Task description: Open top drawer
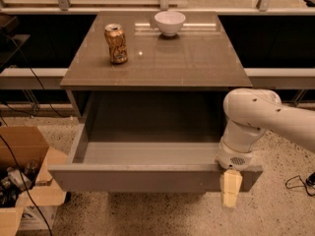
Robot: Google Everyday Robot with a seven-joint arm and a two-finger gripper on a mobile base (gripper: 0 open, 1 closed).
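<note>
The top drawer [147, 178] is pulled far out of the grey-brown cabinet [157, 58]. Its flat, handle-less front faces me and its deep grey box is empty inside. My gripper [230, 188] hangs at the right end of the drawer front, over its top edge, below the white arm [256, 119]. One cream-coloured finger [230, 190] shows in front of the panel. The lower drawer fronts are hidden behind the open drawer.
A gold drink can [116, 44] and a white bowl [169, 22] stand on the cabinet top. An open cardboard box [22, 181] with clutter sits on the floor at the left. A black cable [298, 182] lies at the right.
</note>
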